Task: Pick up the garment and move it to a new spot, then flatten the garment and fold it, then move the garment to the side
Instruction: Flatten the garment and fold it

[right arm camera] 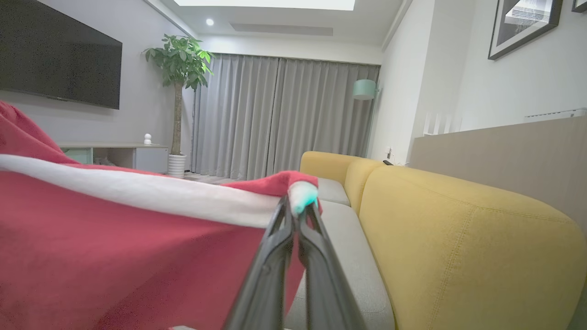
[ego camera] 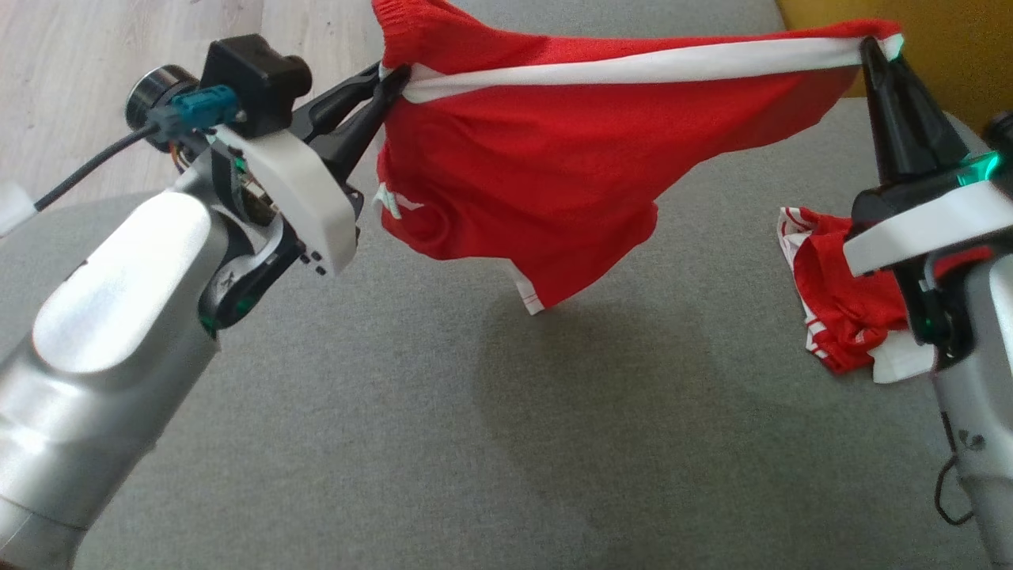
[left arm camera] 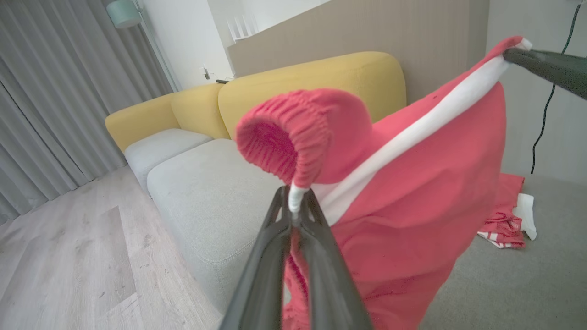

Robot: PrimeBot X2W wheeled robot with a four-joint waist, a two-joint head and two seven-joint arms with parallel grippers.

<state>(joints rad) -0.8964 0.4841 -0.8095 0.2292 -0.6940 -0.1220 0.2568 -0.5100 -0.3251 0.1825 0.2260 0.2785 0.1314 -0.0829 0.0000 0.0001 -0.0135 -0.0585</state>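
Your left tool (ego camera: 392, 79) pinches one end of the red fabric shorts with a white side stripe (ego camera: 538, 150) | your right tool (ego camera: 874, 47) pinches the other | shorts hang stretched above the grey fabric sofa seat (ego camera: 475, 435)

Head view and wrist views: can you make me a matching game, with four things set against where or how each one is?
Things:
1. red shorts
2. crumpled garment
3. left gripper
4. potted plant

Place or state:
A. beside the curtains
B. held up, stretched in the air
C. lying on the grey cushion
D. shut on the shorts

Pairs: 1-B, 2-C, 3-D, 4-A.
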